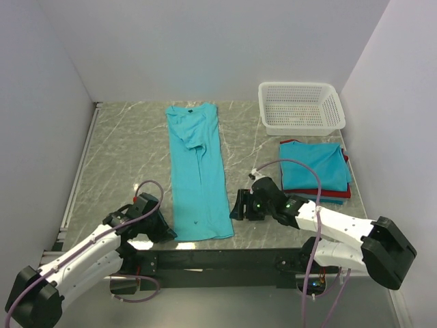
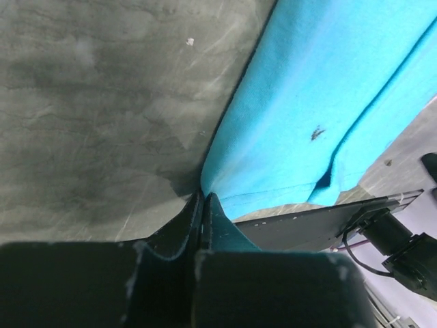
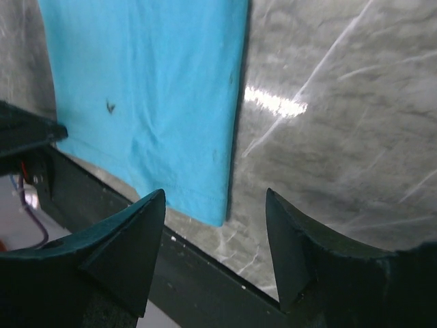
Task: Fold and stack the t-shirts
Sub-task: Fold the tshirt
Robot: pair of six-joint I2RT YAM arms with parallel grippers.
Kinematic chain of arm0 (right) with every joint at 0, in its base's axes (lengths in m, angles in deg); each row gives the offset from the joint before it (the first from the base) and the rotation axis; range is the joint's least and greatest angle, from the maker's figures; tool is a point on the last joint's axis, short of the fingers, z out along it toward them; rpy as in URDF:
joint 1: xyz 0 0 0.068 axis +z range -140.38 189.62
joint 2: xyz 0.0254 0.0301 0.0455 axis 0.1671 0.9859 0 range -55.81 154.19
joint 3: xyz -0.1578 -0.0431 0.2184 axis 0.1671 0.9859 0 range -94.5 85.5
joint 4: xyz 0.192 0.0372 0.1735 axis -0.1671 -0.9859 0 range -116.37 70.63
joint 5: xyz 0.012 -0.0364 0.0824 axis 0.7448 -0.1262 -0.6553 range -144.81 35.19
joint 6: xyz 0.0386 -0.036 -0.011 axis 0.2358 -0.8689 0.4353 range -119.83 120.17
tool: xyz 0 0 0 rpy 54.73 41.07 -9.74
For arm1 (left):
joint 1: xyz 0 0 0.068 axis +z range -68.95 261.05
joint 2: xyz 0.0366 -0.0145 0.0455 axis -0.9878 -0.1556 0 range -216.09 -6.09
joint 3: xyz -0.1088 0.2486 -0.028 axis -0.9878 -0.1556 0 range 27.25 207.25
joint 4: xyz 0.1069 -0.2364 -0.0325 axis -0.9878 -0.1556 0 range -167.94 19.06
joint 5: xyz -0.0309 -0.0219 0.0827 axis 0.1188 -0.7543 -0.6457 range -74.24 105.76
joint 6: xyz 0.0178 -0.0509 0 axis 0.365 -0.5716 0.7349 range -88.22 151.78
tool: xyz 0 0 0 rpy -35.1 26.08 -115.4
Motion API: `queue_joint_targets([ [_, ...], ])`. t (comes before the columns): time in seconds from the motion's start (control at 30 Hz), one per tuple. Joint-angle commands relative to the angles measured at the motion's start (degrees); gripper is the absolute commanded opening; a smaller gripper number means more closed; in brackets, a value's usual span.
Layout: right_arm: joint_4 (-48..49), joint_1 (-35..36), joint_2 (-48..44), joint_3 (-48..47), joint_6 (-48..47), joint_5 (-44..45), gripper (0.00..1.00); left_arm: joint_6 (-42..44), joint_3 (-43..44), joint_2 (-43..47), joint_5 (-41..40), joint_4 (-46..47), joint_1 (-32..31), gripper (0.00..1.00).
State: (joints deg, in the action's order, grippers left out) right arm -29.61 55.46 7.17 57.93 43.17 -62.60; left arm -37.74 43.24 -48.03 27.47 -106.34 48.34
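A long teal shirt (image 1: 198, 171) lies lengthwise mid-tabletop (image 1: 130, 157); the left gripper (image 2: 203, 203) has its jaws pinched on the near left hem corner; the right gripper (image 3: 215, 205), jaws apart, hovers by the near right corner; folded shirts (image 1: 315, 171) sit stacked at the right.

flat shirt (image 1: 198, 171): plain teal, one small dark speck
stack (image 1: 315, 167): teal on top, red edge beneath
basket (image 1: 300, 106): white mesh
desk (image 1: 130, 157): grey-green marble, pale veins
left claw (image 2: 203, 201): black
right claw (image 3: 215, 198): black
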Motion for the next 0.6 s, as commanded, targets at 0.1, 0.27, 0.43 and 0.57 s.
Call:
queue_joint_targets([
  [0.1,2.6,0.6,2.8,2.0,-1.4,-10.8,0.62,-1.1,0.4,2.7,-0.7,-1.3,-0.3,0.0],
  [0.27,3.3,5.2,5.7,1.6,1.5,-11.4,0.57,-1.3,-0.3,3.3,-0.1,-0.6,-0.3,0.0],
  [0.43,4.5,6.5,7.1,2.8,3.6,-10.8,0.53,-1.5,-1.1,3.5,0.8,0.5,-0.3,0.0],
  [0.57,4.5,6.5,8.2,2.0,3.6,-9.4,0.51,-1.2,-0.7,2.7,0.3,0.2,-0.3,0.0],
])
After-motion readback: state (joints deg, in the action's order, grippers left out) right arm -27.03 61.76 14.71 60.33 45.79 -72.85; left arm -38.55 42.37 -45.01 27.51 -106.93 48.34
